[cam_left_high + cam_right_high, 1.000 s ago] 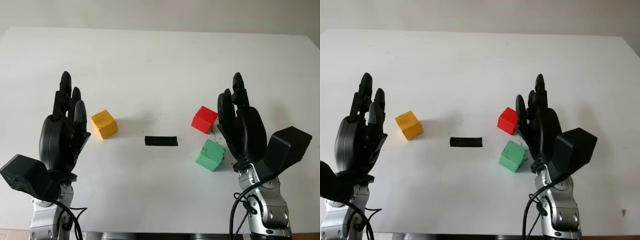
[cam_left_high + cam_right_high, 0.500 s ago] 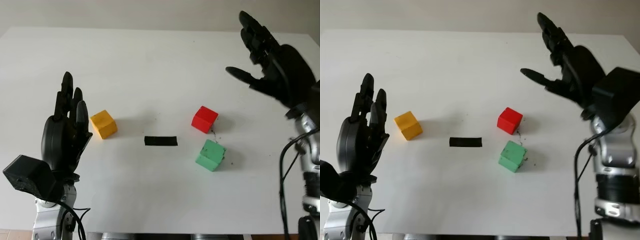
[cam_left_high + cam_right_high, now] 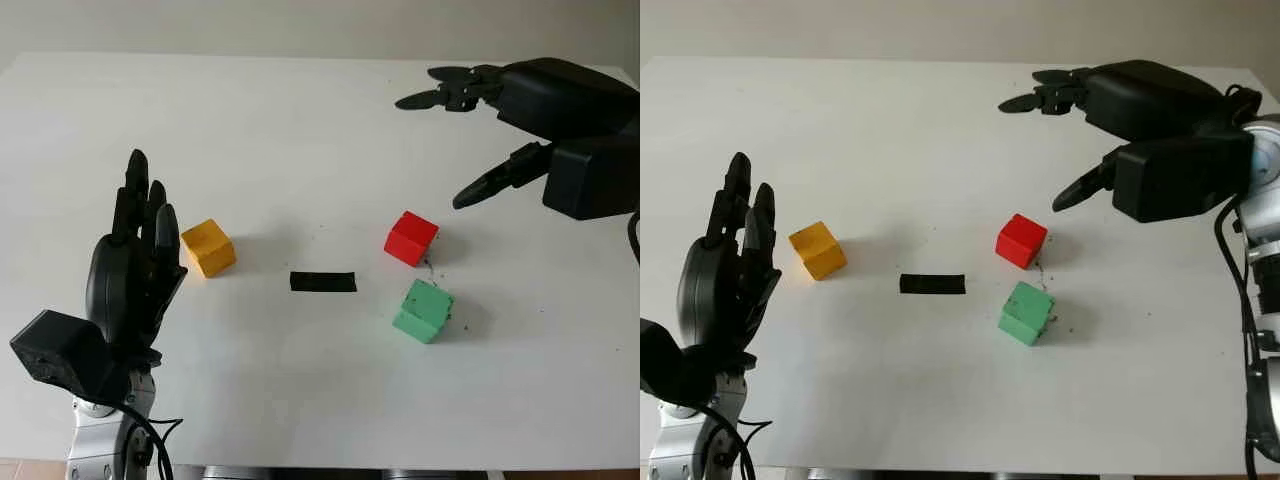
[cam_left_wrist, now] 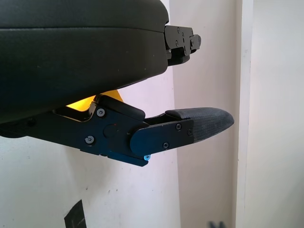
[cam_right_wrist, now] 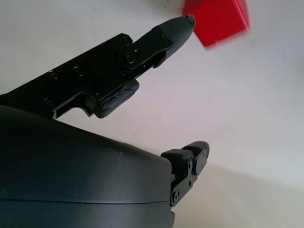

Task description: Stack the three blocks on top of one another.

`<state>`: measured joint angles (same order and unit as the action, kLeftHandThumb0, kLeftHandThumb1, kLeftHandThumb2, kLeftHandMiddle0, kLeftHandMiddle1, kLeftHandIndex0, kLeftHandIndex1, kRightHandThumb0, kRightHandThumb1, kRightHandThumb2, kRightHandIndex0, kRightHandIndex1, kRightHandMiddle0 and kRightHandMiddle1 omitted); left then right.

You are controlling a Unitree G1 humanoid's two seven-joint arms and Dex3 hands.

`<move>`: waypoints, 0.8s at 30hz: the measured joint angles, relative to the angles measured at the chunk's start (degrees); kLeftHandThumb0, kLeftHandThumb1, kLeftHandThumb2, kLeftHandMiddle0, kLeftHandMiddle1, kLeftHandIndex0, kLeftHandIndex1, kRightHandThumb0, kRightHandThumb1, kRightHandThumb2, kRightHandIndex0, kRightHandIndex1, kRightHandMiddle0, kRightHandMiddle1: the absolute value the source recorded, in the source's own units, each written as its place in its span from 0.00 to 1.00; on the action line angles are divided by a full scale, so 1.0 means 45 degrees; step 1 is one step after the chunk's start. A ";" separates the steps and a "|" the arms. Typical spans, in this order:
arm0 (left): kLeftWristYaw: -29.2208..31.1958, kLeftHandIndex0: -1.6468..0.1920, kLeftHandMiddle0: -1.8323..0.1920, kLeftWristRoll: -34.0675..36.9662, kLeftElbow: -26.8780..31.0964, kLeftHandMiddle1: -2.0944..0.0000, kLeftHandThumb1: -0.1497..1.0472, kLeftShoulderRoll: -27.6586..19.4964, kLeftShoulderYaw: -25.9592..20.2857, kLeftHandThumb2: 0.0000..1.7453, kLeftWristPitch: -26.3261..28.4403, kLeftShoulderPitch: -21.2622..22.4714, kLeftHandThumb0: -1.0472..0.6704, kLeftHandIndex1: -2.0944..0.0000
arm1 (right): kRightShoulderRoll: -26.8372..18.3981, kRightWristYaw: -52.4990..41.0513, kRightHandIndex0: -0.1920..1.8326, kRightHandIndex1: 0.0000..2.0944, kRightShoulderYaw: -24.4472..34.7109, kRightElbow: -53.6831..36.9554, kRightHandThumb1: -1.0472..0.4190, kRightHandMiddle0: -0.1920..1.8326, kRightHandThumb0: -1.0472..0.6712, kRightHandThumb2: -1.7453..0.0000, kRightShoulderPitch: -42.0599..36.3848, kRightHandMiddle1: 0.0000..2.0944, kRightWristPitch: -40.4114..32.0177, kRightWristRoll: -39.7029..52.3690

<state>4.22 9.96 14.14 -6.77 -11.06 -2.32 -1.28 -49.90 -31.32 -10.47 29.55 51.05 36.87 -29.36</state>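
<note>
Three blocks lie apart on the white table (image 3: 300,140). The yellow block (image 3: 208,247) sits at the left, and its edge shows behind the left hand's shell (image 4: 92,100). The red block (image 3: 411,238) sits right of centre, also in the right wrist view (image 5: 217,20). The green block (image 3: 423,310) lies just in front of the red one. My left hand (image 3: 135,262) stands open near the table's front left, beside the yellow block. My right hand (image 3: 480,135) hovers open above the table's back right, behind and to the right of the red block.
A short strip of black tape (image 3: 322,281) lies at the table's centre between the yellow and red blocks. The table's far edge meets a pale wall (image 3: 300,25).
My right hand rose from beside the green and red blocks, swung to the back right and turned sideways above the table. The left hand and the blocks stayed put.
</note>
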 measured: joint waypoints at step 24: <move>0.0102 0.92 0.93 -0.0001 -0.0006 0.97 1.00 -0.0227 -0.0078 0.33 0.0056 0.0058 0.22 0.97 | 0.0403 0.3402 0.14 0.02 -0.1773 0.1315 0.15 0.28 0.33 0.97 -0.0669 0.04 0.2422 -0.2435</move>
<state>4.68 9.96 14.11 -7.79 -11.41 -2.07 -1.02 -48.08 -16.01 -18.44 35.47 48.04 47.77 -40.32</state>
